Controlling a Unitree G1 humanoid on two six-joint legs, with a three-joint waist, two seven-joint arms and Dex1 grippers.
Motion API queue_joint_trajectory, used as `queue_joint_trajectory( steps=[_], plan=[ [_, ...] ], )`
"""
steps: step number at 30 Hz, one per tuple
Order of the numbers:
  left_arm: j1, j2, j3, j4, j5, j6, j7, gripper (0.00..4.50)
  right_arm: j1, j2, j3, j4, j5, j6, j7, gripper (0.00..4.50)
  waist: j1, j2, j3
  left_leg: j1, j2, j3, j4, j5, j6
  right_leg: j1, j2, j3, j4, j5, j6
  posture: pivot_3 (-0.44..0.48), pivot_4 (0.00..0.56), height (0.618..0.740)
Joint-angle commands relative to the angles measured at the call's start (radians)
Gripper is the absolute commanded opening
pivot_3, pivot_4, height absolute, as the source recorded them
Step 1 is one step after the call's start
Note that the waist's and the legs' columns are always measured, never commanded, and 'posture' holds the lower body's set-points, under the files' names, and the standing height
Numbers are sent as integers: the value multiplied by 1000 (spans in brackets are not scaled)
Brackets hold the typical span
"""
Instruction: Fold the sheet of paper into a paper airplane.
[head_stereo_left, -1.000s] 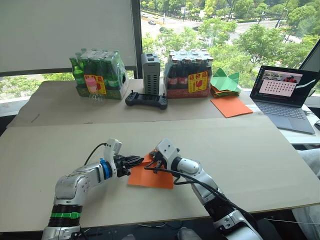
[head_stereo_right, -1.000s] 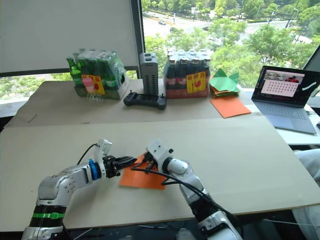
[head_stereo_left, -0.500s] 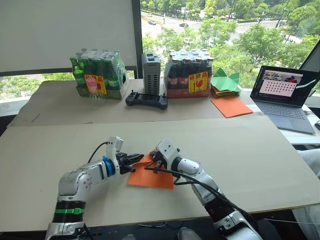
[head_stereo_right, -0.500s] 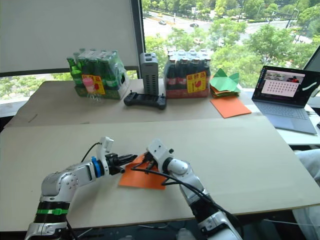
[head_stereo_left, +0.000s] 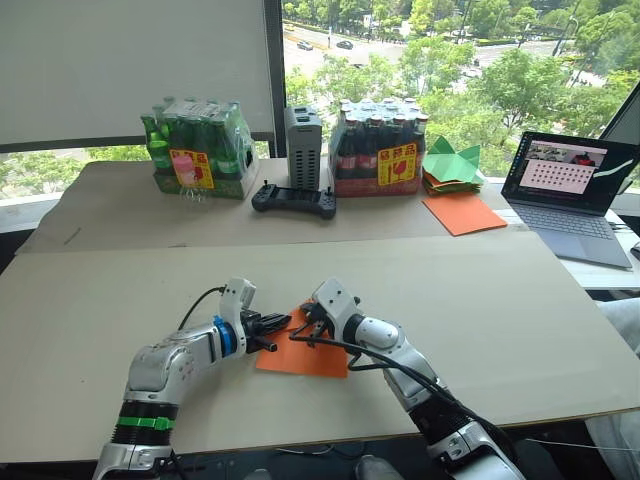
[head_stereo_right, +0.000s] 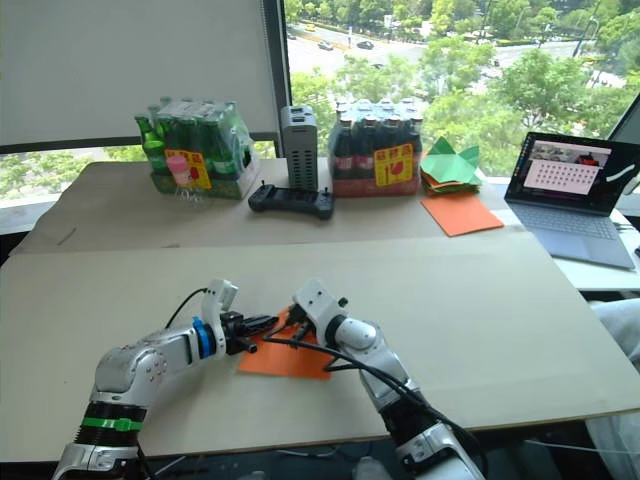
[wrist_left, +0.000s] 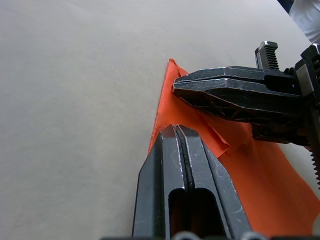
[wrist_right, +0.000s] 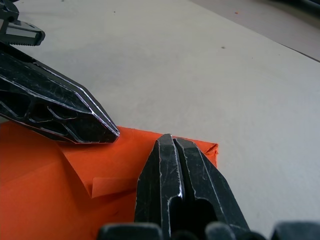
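Note:
The sheet of paper lies flat on the front tabletop, bright orange, with a small folded flap near its far left corner. My left gripper is shut, its tip resting over the sheet's left edge beside that flap. My right gripper is also shut, its tip over the sheet's far corner, and it shows across the flap in the left wrist view as the right gripper. The two tips are close together. No paper shows between either pair of fingers.
At the back stand a green bottle pack, a grey box, a dark bottle pack and a black controller. Green paper shapes, a smooth orange sheet and a laptop sit back right.
My left gripper has come down slightly and shut at the sheet's left edge. The right arm and the sheet have stayed put.

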Motion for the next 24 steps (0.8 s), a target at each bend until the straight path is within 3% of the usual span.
queue_joint_trajectory(
  steps=[1,24],
  plan=[
    [16,7,-28,18,28,-3,5,38,19,18,15,-37,19,12,24,0,0,0,0,0,0,0,0,0,0,0,0,0,0,0,0,0,150,740],
    [21,-4,-28,4,25,-7,18,38,-42,20,67,59,-96,102,-13,0,0,0,0,0,0,0,0,0,0,0,0,0,0,0,0,0,150,740]
  ],
)
